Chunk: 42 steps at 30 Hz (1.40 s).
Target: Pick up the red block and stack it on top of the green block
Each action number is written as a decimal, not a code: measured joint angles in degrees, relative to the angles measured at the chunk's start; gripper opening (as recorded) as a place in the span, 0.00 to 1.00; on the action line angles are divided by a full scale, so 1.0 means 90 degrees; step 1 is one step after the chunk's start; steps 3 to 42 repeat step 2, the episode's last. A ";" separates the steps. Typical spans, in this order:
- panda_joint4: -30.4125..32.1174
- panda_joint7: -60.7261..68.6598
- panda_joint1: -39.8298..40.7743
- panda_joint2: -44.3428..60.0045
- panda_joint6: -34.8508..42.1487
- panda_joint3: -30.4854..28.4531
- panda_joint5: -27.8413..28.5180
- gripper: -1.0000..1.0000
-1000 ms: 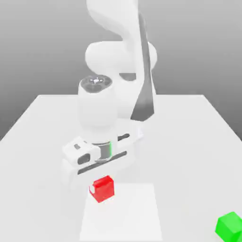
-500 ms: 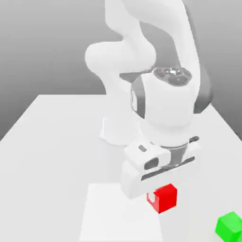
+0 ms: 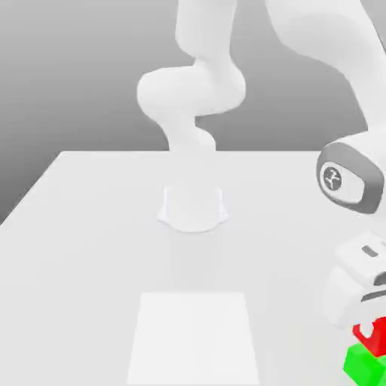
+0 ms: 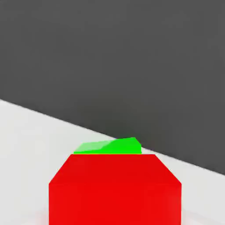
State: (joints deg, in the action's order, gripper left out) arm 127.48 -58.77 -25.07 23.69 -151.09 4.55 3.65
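while the robot arm reaches over to the exterior view's right, its gripper is low over the white table, near that view's edge. the red block sits right at the gripper, directly above the green block, and hides part of its top. whether the two blocks touch, i cannot tell. nor can i tell whether the gripper is clamped on the red block or standing apart from it. the green block is down on the table, partly cut off by the picture's edge, turned so that a corner faces the camera. in the hand view the red block looms large and close, and a strip of the green block shows beyond its edge, a little askew to it. the pale square lies flat on the table, well apart from both blocks, and the arm's base stands farther back.
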 joint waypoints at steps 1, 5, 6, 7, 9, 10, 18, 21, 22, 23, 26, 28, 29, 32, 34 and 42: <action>0.0000 0.0000 0.0000 0.0000 0.0000 0.0000 0.0000 1.00; 0.0000 0.0000 0.0000 0.0000 0.0000 0.0000 0.0000 1.00; 0.0000 0.0000 0.0000 0.0000 0.0000 0.0000 0.0000 1.00; 0.0000 0.0000 0.0000 0.0000 0.0000 0.0000 0.0000 1.00; 0.0000 0.0000 0.0000 0.0000 0.0000 0.0000 0.0000 1.00; 0.0000 0.0000 0.0000 0.0000 0.0000 0.0000 0.0000 1.00; 0.0000 0.0000 0.0000 0.0000 0.0000 0.0000 0.0000 1.00; 0.0000 0.0000 0.0000 0.0000 0.0000 0.0000 0.0000 1.00; 0.0000 0.0000 0.0000 0.0000 0.0000 0.0000 0.0000 1.00; 0.0000 0.0000 0.0000 0.0000 0.0000 0.0000 0.0000 1.00; 0.0000 0.0000 0.0000 0.0000 0.0000 0.0000 0.0000 1.00; 0.0000 0.0000 0.0000 0.0000 0.0000 0.0000 0.0000 1.00; 0.0000 0.0000 0.0000 0.0000 0.0000 0.0000 0.0000 1.00; 0.0000 0.0000 0.0000 0.0000 0.0000 0.0000 0.0000 1.00; 0.0000 0.0000 0.0000 0.0000 0.0000 0.0000 0.0000 1.00; 0.0000 0.0000 0.0000 0.0000 0.0000 0.0000 0.0000 1.00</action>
